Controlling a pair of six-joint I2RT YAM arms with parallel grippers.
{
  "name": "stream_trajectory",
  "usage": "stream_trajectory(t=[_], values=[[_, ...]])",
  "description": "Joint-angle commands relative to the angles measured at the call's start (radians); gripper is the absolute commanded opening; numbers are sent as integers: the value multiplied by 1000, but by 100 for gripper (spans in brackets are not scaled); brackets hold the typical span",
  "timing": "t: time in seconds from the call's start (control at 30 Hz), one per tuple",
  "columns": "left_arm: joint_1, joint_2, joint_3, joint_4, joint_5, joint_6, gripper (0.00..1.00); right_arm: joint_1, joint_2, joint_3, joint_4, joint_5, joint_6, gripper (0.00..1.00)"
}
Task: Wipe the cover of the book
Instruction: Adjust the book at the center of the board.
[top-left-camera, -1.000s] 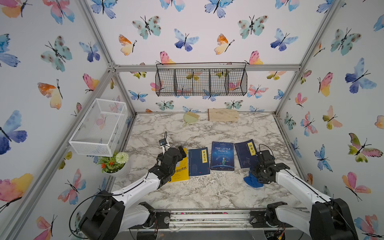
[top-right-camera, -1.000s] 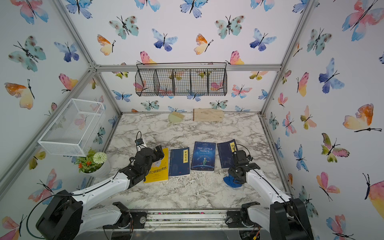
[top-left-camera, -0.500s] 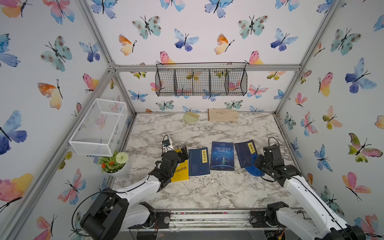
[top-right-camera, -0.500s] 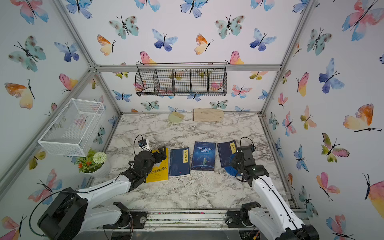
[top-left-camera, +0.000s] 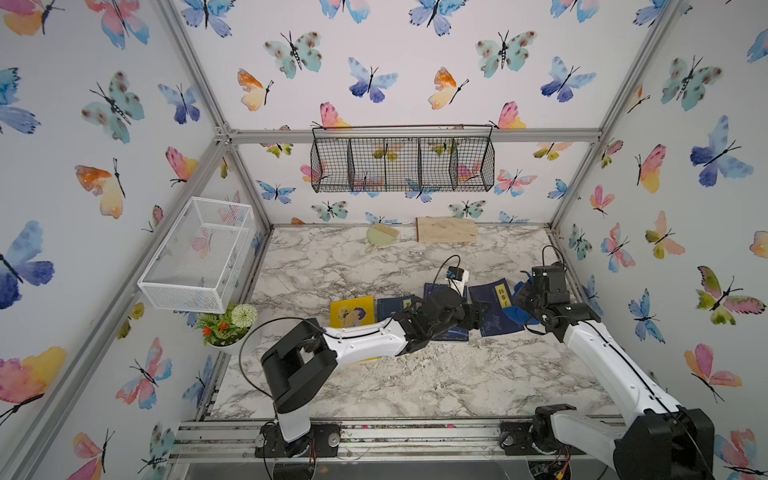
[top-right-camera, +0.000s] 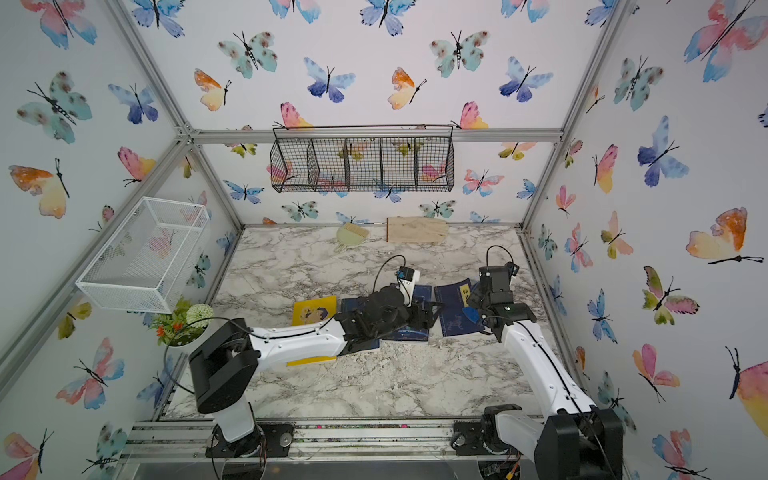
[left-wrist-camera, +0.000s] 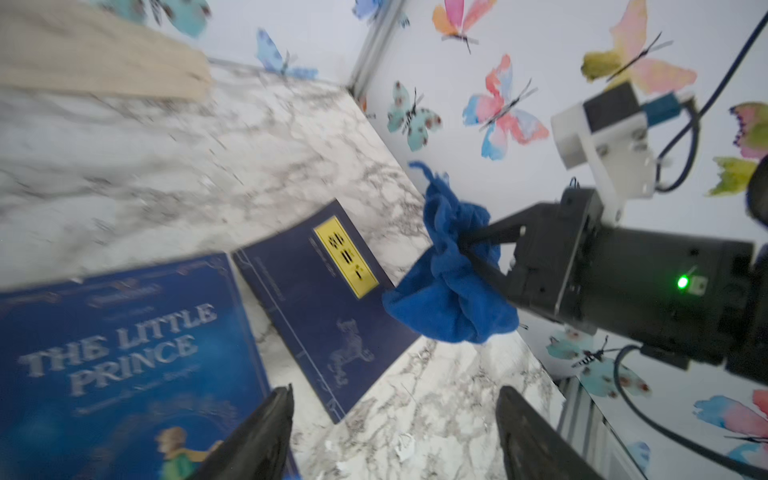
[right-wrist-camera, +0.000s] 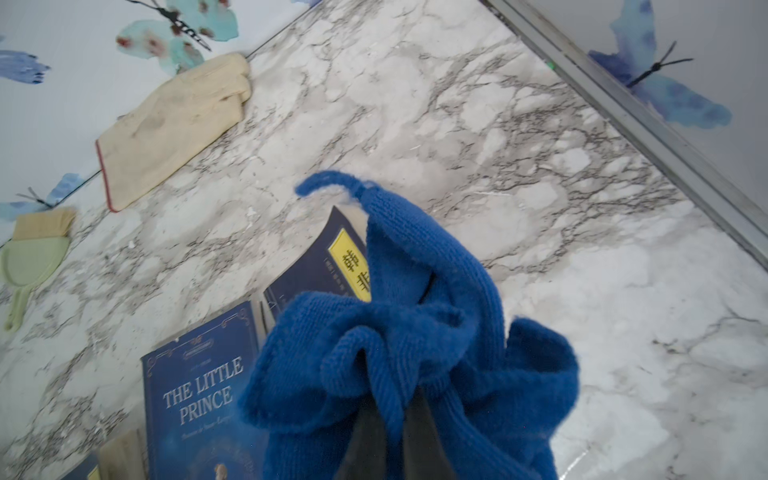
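Four books lie in a row on the marble table. The rightmost is a navy book with a yellow label (top-left-camera: 494, 309) (top-right-camera: 455, 309) (left-wrist-camera: 328, 299) (right-wrist-camera: 324, 266); beside it is The Little Prince (left-wrist-camera: 124, 353) (right-wrist-camera: 195, 395). My right gripper (top-left-camera: 525, 307) (right-wrist-camera: 399, 407) is shut on a bunched blue cloth (top-left-camera: 521, 313) (top-right-camera: 471, 313) (left-wrist-camera: 449, 286) (right-wrist-camera: 415, 332) at the labelled book's right edge; contact with the cover cannot be told. My left gripper (top-left-camera: 478, 311) (top-right-camera: 430, 309) (left-wrist-camera: 395, 392) is open and holds nothing, high over the gap between these two books.
A yellow book (top-left-camera: 351, 309) and another navy book (top-left-camera: 392, 305) lie to the left, partly under my left arm. A green brush (top-left-camera: 380, 237) and a beige glove (top-left-camera: 446, 229) lie by the back wall. A potted plant (top-left-camera: 226, 328) and a white wire basket (top-left-camera: 199, 253) stand at the left.
My left arm swung right from the yellow book to over The Little Prince, jaws narrowing somewhat. My right gripper carried the cloth from the table's front right to the labelled book's edge.
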Motion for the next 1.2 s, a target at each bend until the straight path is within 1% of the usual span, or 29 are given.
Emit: stream_trajectory(t=[0.0, 0.1, 0.23, 0.3, 0.47, 0.6, 0.67, 0.73, 0.83, 0.93, 1.07, 1.17], values=[[-3, 127, 85, -133, 29, -69, 74, -79, 4, 7, 33, -33, -35, 2], [-9, 199, 143, -141, 34, -118, 72, -126, 24, 7, 44, -80, -57, 2], [-21, 287, 236, -145, 49, -166, 72, -132, 59, 18, 45, -106, -64, 2], [-21, 336, 286, -175, 43, -179, 72, -132, 74, 11, 60, -133, -60, 2], [-24, 408, 368, -313, -96, -172, 68, -132, 108, 0, 86, -223, -59, 2], [-27, 447, 413, -375, -154, -150, 59, -132, 116, 3, 80, -230, -62, 2], [-31, 474, 452, -402, -163, -139, 56, -132, 118, 1, 92, -245, -64, 2], [-37, 512, 502, -432, -160, -135, 54, -132, 122, -2, 109, -288, -61, 2], [-39, 553, 563, -491, -153, -134, 47, -132, 141, -8, 137, -338, -57, 2], [-41, 549, 563, -520, -164, -135, 40, -132, 187, 1, 150, -337, -54, 2], [-44, 524, 514, -508, -196, -138, 35, -132, 267, 9, 150, -337, -34, 2], [-43, 530, 511, -511, -197, -140, 32, -132, 331, -15, 181, -337, -9, 2]])
